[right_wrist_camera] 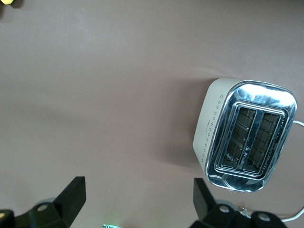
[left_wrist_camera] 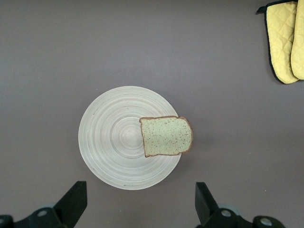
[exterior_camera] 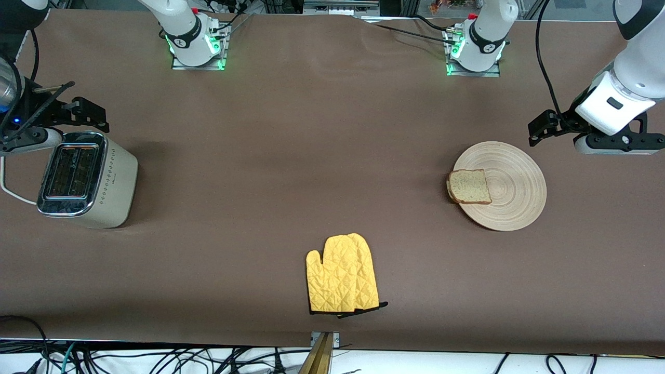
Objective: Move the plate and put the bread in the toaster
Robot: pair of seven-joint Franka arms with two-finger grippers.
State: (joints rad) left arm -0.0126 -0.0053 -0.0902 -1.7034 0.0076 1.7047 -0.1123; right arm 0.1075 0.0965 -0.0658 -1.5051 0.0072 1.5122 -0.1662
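The pale wooden plate (exterior_camera: 511, 200) lies toward the left arm's end of the table. The bread (exterior_camera: 469, 186) lies flat on its rim, overhanging slightly on the side toward the right arm's end. Both show in the left wrist view: plate (left_wrist_camera: 111, 142), bread (left_wrist_camera: 166, 136). My left gripper (exterior_camera: 618, 146) hovers beside the plate, open and empty (left_wrist_camera: 140, 204). The cream toaster (exterior_camera: 98, 182) with chrome top stands at the right arm's end, slots empty (right_wrist_camera: 249, 135). My right gripper (exterior_camera: 28, 140) hovers beside the toaster, open and empty (right_wrist_camera: 137, 202).
A yellow oven mitt (exterior_camera: 341, 274) lies near the table's front edge at the middle; its tip shows in the left wrist view (left_wrist_camera: 285, 40). The toaster's white cord (exterior_camera: 13, 195) loops back on the table. Bare brown table lies between toaster and plate.
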